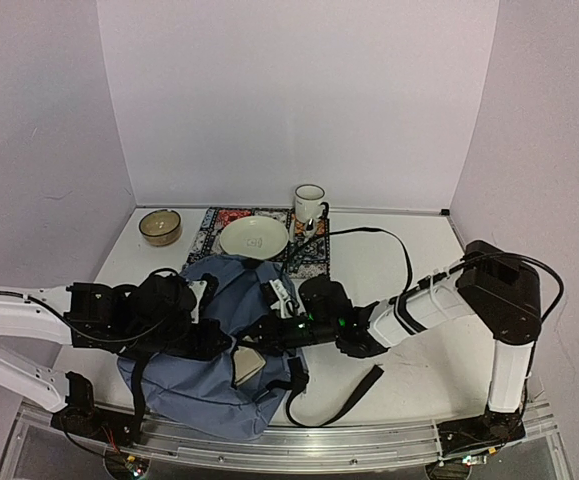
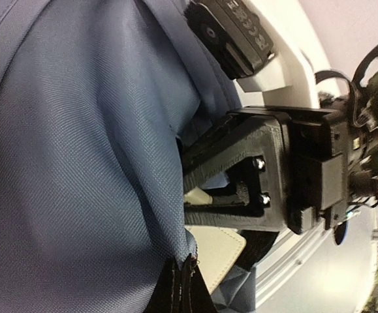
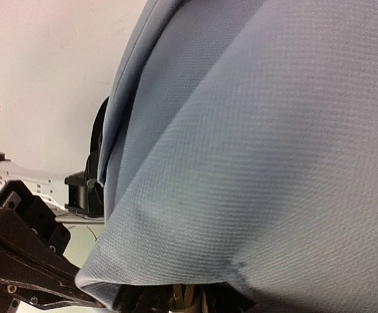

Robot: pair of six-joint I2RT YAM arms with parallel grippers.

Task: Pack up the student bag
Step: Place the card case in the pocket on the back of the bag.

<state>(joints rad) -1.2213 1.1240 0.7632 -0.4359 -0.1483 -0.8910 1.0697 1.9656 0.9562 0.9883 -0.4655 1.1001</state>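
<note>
Top external: left hand (image 1: 214, 342) clamped tight on student bag (image 1: 189, 392) fabric; right hand (image 1: 256, 334) pinches bag rim.

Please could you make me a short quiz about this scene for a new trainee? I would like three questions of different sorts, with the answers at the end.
1. True or false: the plate lies on the patterned mat.
2. Which thing sits left of the plate in the top view? A) a spoon B) the bowl C) a bottle
3. Fill in the gap: the biggest thing in view is a soft blue ____ with black straps.

Key: 1 true; 2 B; 3 backpack.
</note>
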